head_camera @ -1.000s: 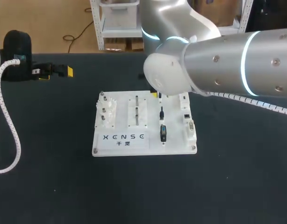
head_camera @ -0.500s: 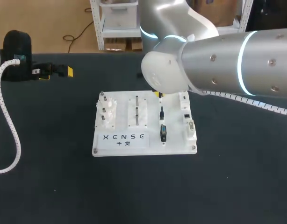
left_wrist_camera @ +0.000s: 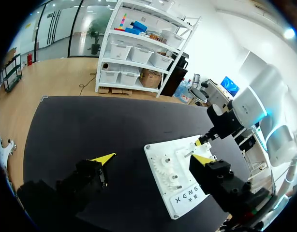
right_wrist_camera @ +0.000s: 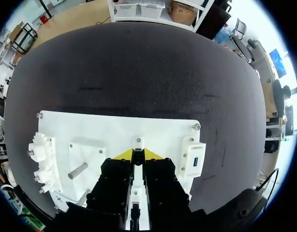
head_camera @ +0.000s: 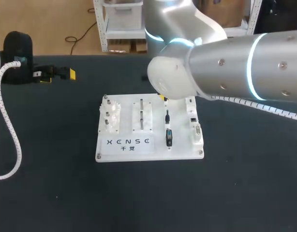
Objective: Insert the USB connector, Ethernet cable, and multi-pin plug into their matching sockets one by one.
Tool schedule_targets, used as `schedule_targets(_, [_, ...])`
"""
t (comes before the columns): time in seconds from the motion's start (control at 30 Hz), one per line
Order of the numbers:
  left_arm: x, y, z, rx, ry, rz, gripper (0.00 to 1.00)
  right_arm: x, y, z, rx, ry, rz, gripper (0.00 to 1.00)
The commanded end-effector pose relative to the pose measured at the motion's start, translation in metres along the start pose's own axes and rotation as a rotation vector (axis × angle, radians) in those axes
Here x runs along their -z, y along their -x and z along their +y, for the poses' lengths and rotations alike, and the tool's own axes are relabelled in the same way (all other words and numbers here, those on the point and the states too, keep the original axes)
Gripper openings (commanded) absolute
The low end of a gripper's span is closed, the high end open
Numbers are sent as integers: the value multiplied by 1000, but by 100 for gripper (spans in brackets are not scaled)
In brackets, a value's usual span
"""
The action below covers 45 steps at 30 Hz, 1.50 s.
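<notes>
plugs lie in a row on the board beside their sockets. right gripper hangs over the row's far end, likely to take 1; its grip i cannot tell. left gripper sits open, empty, well aside.

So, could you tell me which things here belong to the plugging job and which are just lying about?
For the job: white board, small black plug, larger black plug, socket block, right claw over the board's far end.
Lying about: gear set, peg fixture, left claw, open and well away from the board.
</notes>
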<state>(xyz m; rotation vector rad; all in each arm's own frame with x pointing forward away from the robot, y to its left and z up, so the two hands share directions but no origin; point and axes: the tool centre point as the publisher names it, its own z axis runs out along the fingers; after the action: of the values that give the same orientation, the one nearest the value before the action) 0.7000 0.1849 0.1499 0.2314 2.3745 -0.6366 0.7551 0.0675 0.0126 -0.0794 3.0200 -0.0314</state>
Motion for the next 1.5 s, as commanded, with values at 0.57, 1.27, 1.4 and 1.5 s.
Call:
schedule_targets(0.57, [0, 0, 0, 0, 0, 0, 100, 36, -2, -10, -24, 61, -82, 0])
schedule_targets(1.27, [0, 0, 0, 0, 0, 0, 100, 32, -17, -76, -37, 37, -82, 0])
schedule_targets(1.4, [0, 0, 0, 0, 0, 0, 100, 31, -20, -79, -39, 35, -72, 0])
schedule_targets(1.5, [0, 0, 0, 0, 0, 0, 100, 30, -22, -81, -42, 34, -64, 0])
